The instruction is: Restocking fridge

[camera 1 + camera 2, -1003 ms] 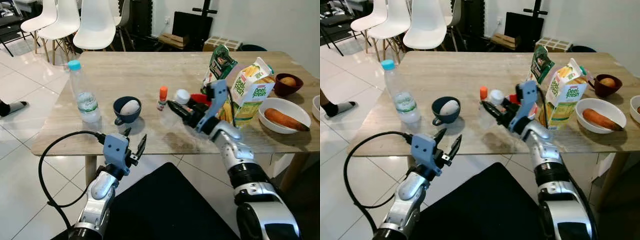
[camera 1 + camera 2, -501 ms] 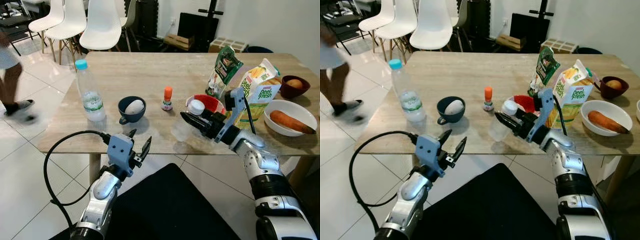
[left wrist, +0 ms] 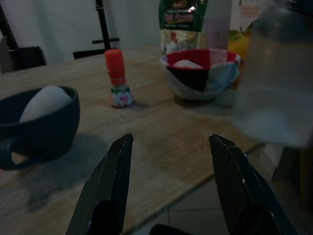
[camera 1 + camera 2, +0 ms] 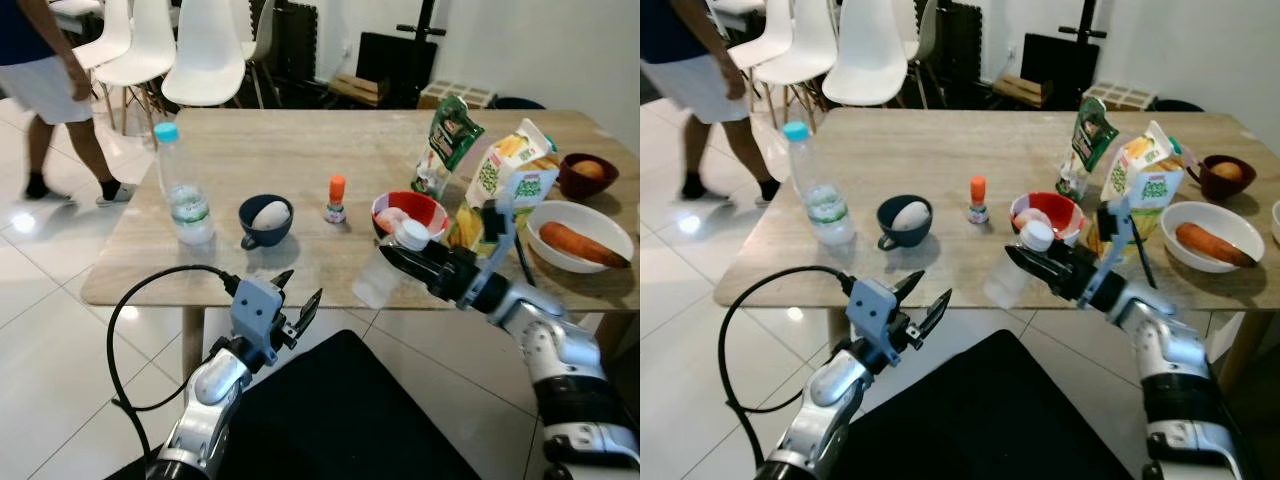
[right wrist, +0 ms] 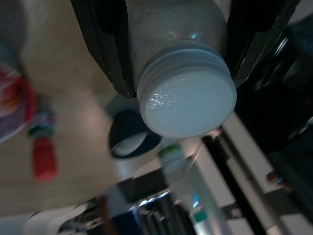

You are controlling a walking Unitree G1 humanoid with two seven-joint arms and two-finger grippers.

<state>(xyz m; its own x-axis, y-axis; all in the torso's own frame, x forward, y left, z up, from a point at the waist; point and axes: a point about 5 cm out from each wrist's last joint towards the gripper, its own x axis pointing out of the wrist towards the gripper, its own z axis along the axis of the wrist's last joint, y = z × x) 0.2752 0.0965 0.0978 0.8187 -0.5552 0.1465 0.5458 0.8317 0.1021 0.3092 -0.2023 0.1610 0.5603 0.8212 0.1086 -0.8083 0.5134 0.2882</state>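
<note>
My right gripper [image 4: 392, 260] is shut on a clear plastic bottle [image 4: 378, 281] with a white cap [image 5: 186, 100]. It holds the bottle tilted over the front edge of the wooden table [image 4: 260, 150], in front of a red bowl [image 4: 410, 212]. In the right wrist view both black fingers [image 5: 105, 44] flank the bottle's neck. My left gripper [image 4: 297, 293] stands open and holds nothing, low in front of the table edge. In the left wrist view its fingers [image 3: 110, 191] point at the table top.
On the table stand a blue-capped water bottle [image 4: 180, 190], a navy cup with an egg [image 4: 266, 218], a small orange-capped bottle [image 4: 336, 198], a juice carton [image 4: 510, 175], a green bag [image 4: 450, 140] and a white bowl with a carrot [image 4: 580, 235]. A person [image 4: 50, 80] walks at far left by white chairs.
My right gripper has drawn the clear bottle back from beside the orange-capped bottle to the table's front edge. A person has walked in at the left. The camera has shifted.
</note>
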